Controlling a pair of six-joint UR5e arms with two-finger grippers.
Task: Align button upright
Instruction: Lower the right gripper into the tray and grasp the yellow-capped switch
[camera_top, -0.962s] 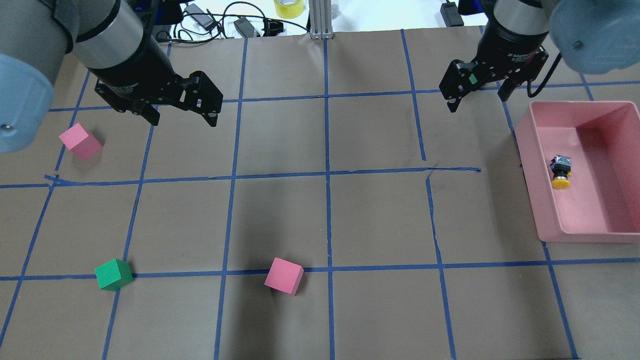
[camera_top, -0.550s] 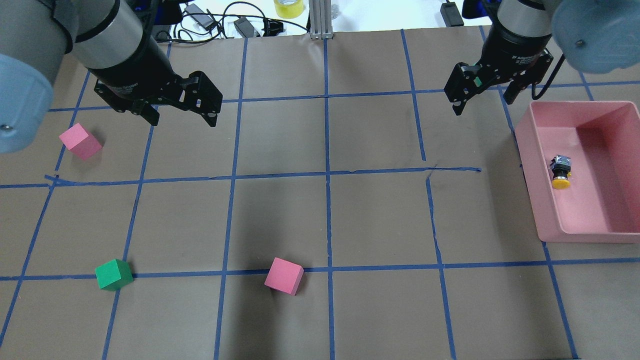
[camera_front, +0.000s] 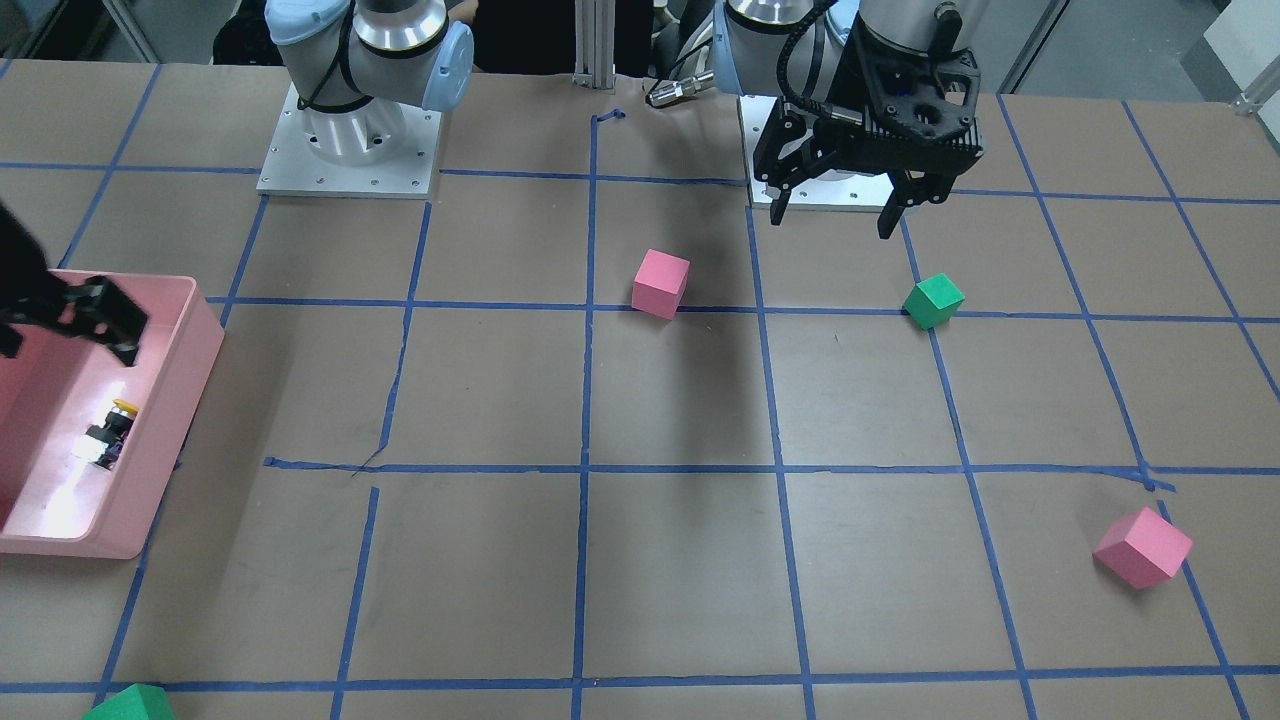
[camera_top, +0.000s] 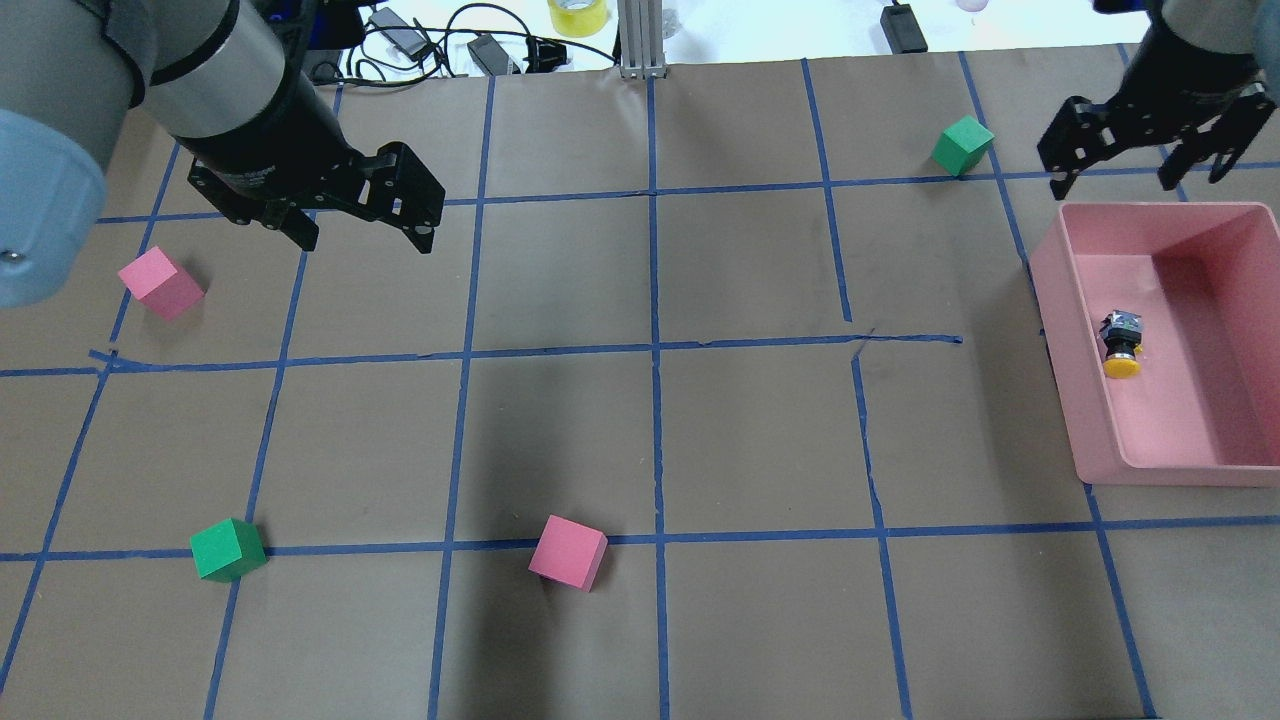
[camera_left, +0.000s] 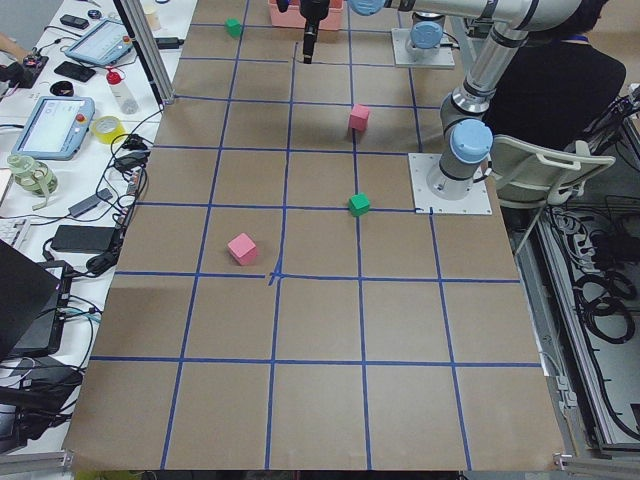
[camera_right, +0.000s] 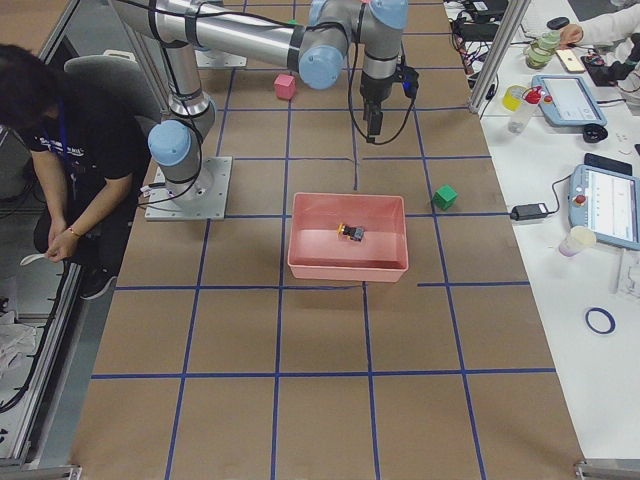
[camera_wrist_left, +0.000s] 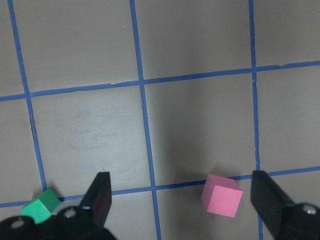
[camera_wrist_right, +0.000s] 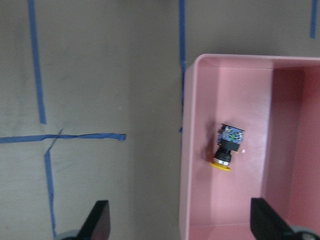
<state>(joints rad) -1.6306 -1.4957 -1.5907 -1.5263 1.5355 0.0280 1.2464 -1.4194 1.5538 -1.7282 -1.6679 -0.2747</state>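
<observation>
The button (camera_top: 1122, 345) lies on its side on the floor of the pink bin (camera_top: 1062, 340), with its yellow cap toward the robot and its dark base away. It also shows in the front view (camera_front: 108, 435) and the right wrist view (camera_wrist_right: 227, 148). My right gripper (camera_top: 1135, 178) is open and empty, and hovers over the bin's far rim, apart from the button. My left gripper (camera_top: 365, 238) is open and empty above the table's far left, well away from the bin.
A pink cube (camera_top: 160, 283) lies near the left gripper. A green cube (camera_top: 228, 549) and another pink cube (camera_top: 568, 552) lie on the near side. A second green cube (camera_top: 962, 145) sits left of the right gripper. Cables lie beyond the far edge.
My right gripper has moved to the right, to above the bin's far rim, uncovering a green cube. The left arm, the button and the other cubes have not moved.
</observation>
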